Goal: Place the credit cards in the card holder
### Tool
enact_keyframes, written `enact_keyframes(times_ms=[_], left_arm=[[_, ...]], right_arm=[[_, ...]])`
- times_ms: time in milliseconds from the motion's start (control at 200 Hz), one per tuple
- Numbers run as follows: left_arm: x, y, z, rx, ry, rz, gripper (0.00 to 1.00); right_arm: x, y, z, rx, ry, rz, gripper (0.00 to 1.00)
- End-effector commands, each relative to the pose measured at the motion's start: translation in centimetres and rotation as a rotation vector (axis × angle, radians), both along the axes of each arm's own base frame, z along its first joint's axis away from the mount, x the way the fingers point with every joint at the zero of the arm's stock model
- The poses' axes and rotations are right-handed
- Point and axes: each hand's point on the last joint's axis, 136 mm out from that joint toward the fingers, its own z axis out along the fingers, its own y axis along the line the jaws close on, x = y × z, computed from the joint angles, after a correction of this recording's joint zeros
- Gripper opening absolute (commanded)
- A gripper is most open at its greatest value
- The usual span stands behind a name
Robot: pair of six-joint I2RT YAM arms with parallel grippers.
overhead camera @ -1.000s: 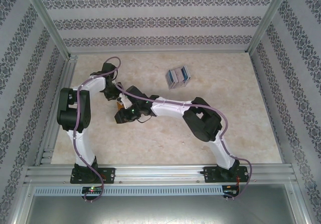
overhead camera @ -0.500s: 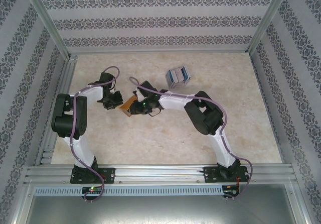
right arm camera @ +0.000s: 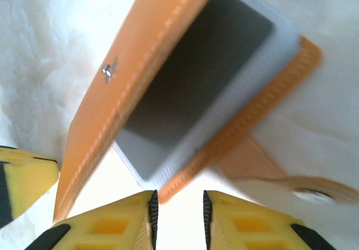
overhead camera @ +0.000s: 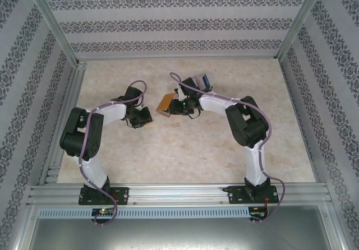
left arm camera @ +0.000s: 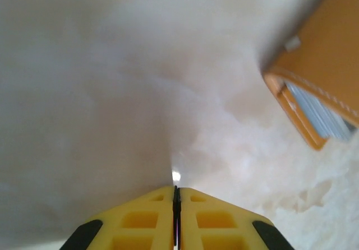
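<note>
1. Far left in the top view: left gripper (overhead camera: 144,118), low over the marbled table (overhead camera: 185,154), jaws pressed flat together on nothing. From its own wrist camera, yellow fingers (left arm camera: 140,222) meeting along one dark seam.
2. Just right of it, between the two grippers: card holder (overhead camera: 165,101), orange-brown and half open, long axis slanting from near left to far right across the table.
3. Hard against the holder's right side: right gripper (overhead camera: 175,106), jaws a narrow slit apart with bare table showing through. Stitched edge of the holder at one fingertip, whether pinched or merely touched hard to say.
4. Plain from the right wrist camera, a mere orange patch from above: cover flap tilted up, snap stud (right arm camera: 109,69) on its face, and a grey card (right arm camera: 207,76) lying inside, long side parallel to the flap's stitched edge.
5. From the left wrist camera instead: the holder's open mouth, turned toward that lens, the layered edges of its sleeves peeping out.
6. Farthest right, just beyond the right arm's wrist: remaining credit cards (overhead camera: 203,82), stacked, partly hidden by the arm.
</note>
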Motion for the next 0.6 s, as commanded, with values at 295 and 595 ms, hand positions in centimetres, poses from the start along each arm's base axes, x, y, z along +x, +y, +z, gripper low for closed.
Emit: enact_keyframes(times_ms=[295, 595], left_arm=[[8.5, -2.0, 6.6, 0.022, -0.137, -0.086, 0.12], [9.0, -4.7, 2.2, -0.061, -0.044, -0.134, 0.13]], right_arm=[[-0.5, -6.2, 3.8, 0.031, -0.01, -0.108, 0.39], [0.8, -3.3, 2.5, 0.059, 0.062, -0.166, 0.46]])
